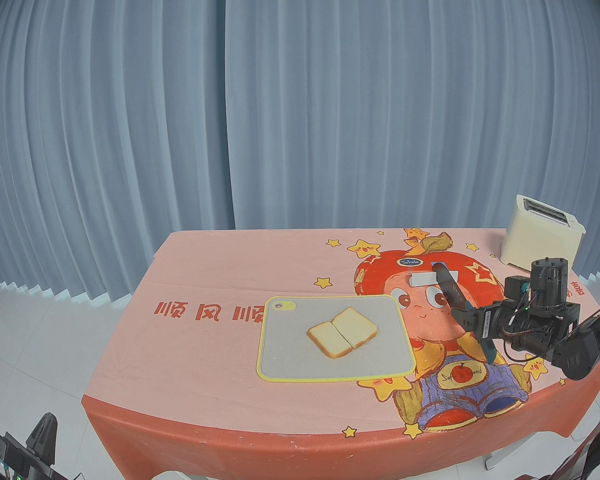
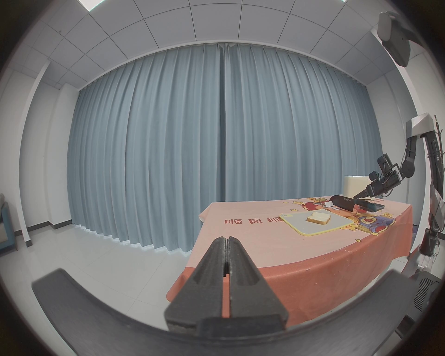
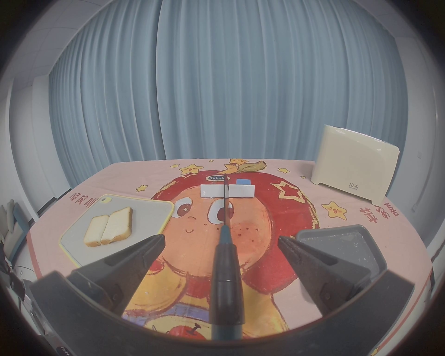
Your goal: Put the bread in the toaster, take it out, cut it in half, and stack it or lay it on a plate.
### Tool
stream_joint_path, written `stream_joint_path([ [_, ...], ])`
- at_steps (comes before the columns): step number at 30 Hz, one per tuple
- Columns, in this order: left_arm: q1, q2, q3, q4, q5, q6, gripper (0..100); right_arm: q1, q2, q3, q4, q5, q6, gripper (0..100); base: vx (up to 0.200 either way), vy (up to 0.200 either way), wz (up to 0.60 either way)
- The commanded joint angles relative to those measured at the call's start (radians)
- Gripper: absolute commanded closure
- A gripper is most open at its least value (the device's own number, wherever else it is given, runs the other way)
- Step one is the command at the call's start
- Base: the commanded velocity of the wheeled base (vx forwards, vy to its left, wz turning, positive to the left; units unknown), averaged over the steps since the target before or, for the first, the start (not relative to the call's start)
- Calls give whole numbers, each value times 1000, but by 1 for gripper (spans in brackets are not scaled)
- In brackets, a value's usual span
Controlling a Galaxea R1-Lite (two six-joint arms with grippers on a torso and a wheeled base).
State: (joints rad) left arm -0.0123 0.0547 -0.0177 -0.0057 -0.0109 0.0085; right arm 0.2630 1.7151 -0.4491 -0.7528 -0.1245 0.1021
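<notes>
Blue-grey curtain (image 1: 250, 112) — pale tiled floor (image 1: 37, 350), panelled ceiling (image 2: 222, 18).

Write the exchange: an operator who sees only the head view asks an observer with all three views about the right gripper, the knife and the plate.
Operator: Is the right gripper holding the knife?
Observer: No. Its fingers stand open on either side of the knife, clear of it.
Operator: Where is the plate?
Observer: It is grey and sits close beside that gripper, with nothing on the part that shows.
</notes>
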Motion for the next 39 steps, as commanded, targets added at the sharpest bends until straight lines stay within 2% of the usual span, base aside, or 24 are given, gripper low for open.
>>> stream_joint_path([
  [1,0,1,18,0,0,-1,100,22,-28,6,0,0,-1,0,0,0,0],
  [10,0,1,18,0,0,-1,100,38,-65,10,1,3,-9,0,0,0,0],
  [14,0,1,18,0,0,-1,100,84,-71,23,-2,3,-12,0,0,0,0],
  [19,0,1,18,0,0,-1,100,176,-95,40,-2,-7,-5,0,0,0,0],
  [20,0,1,18,0,0,-1,100,203,-95,40,-3,-35,-4,0,0,0,0],
  [23,0,1,18,0,0,-1,100,220,-88,32,-3,-69,-1,0,0,0,0],
  [26,0,1,18,0,0,1,100,236,-86,35,-3,-66,1,0,0,0,0],
  [29,0,1,18,0,3,-2,100,283,-81,35,-3,-73,5,0,0,0,0],
  [39,0,2,18,0,3,2,100,289,-80,29,-5,-78,5,0,0,0,0],
])
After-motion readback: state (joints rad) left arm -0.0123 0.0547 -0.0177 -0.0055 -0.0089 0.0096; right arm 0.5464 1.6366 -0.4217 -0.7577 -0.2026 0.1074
